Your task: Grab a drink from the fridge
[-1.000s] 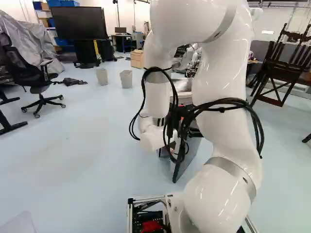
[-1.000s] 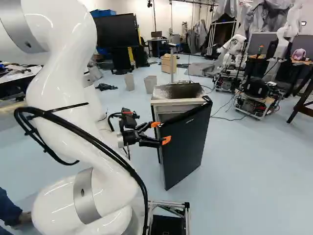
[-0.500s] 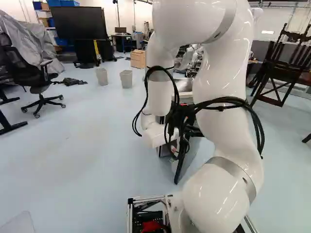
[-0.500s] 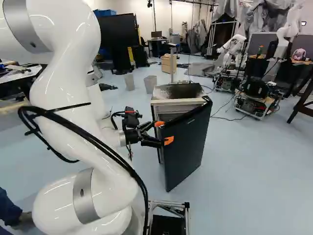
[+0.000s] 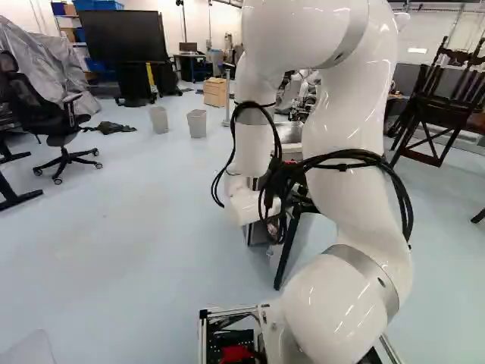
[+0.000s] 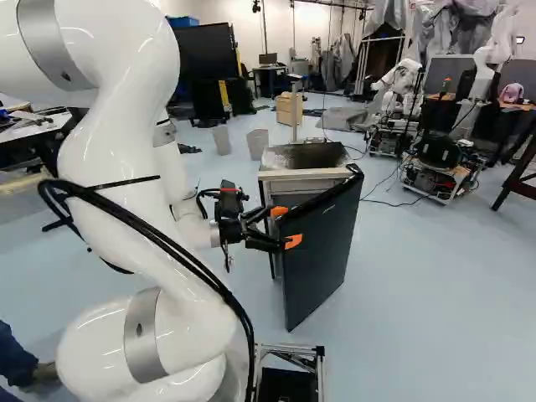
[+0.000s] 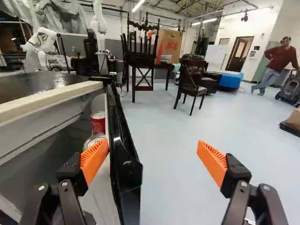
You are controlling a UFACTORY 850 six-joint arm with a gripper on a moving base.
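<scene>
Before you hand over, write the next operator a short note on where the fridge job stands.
Gripper: open, holding nothing; the fridge door's edge stands between its spread fingers, one finger on the door's inner side.
Job's things: the fridge is ahead of the arm, door ajar. A red can and a second can, partly hidden by a finger, sit just inside the door.
Done: door partly open.
Left: probably swing the door wider, then grip a can and lift it out.
</scene>
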